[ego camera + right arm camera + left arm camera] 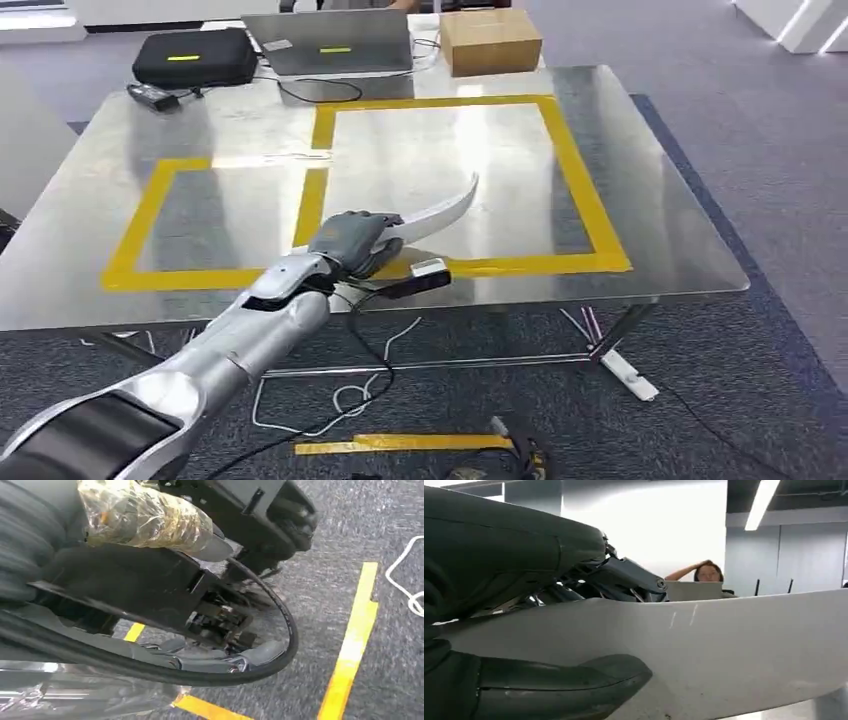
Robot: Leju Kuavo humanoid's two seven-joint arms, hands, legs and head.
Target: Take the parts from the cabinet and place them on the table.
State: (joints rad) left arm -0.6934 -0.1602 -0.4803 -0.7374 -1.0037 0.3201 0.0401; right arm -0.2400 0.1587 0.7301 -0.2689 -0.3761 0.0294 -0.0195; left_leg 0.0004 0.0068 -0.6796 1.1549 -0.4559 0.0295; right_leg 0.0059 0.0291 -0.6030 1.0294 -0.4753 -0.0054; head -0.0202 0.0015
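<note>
Left hand [352, 243] clamped on white curved part [440, 213], over near edge of steel table [660, 180].

Item, left to right: silver left arm enters from 7 o'clock; its hand wraps the part's butt end, thumb [559, 685] beneath and darker fingers [624, 577] above in the left wrist view. Part extends toward 2 o'clock, tip raised, over the area inside the yellow tape frame [580, 180]; contact with the tabletop cannot be told. Right hand: state cannot be told from the right wrist view. Far edge, 11 to 1 o'clock: black case [195, 57], laptop [330, 45], cardboard box [490, 40]. Risks, as judged: the hold sits at one end, so the long free end may lever and twist out; released this near the table's edge, the part may slide or tip to the floor.
</note>
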